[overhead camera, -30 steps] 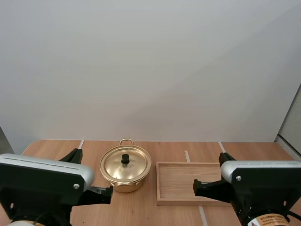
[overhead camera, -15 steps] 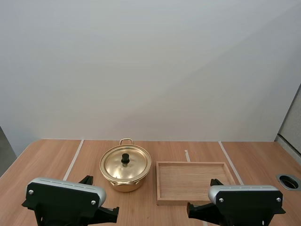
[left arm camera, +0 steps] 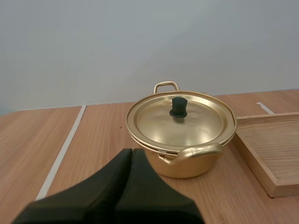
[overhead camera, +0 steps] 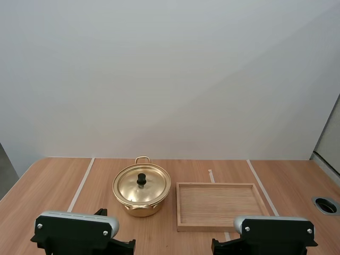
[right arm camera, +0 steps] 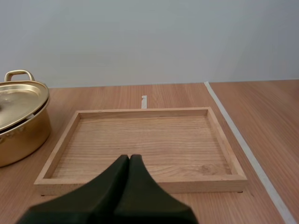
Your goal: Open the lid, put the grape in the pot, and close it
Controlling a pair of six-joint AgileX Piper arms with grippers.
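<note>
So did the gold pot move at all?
No. The pot sits in the same spot as before, just left of the wooden tray, with its lid on.

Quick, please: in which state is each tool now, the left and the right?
Left tool: closed, holding nothing.
Right tool: closed, holding nothing.
</note>
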